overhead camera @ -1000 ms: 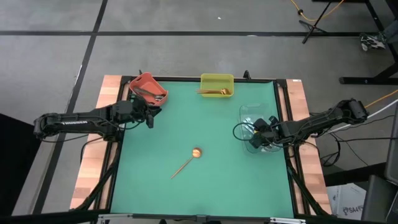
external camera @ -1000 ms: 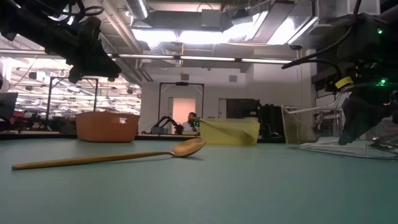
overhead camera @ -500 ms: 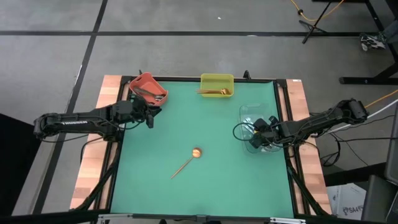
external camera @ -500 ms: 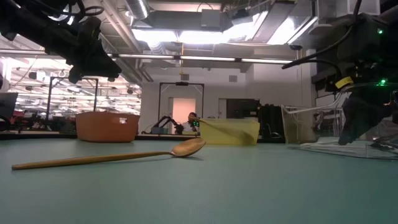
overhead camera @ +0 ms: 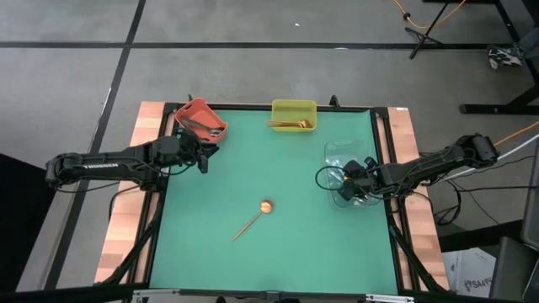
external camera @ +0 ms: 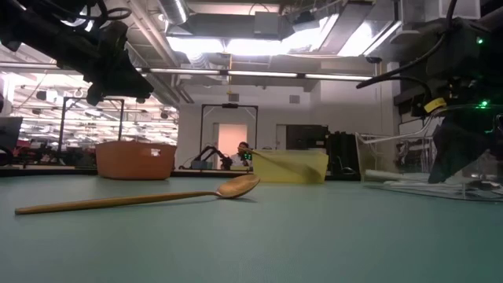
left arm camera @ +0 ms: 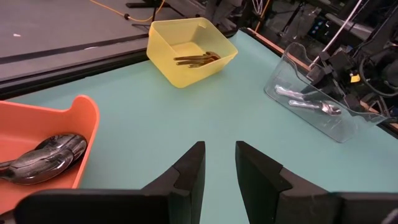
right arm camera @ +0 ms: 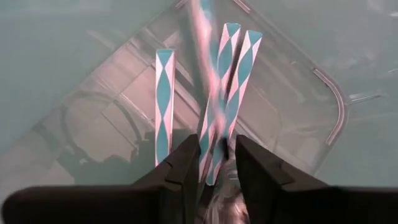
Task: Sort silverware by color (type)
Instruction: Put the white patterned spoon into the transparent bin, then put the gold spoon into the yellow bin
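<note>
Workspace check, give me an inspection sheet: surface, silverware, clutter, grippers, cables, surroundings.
Surface: green mat, wood strips either side.
Job's things: gold spoon loose mid-mat; gold spoons in yellow bin; dark spoons in orange bin; silver spoons in clear bin.
Clutter: nothing seen.
Grippers: left gripper open beside orange bin; right gripper over clear bin, fingers parted.
Cables: orange cable on floor.
Surroundings: grey floor, stand legs.
</note>
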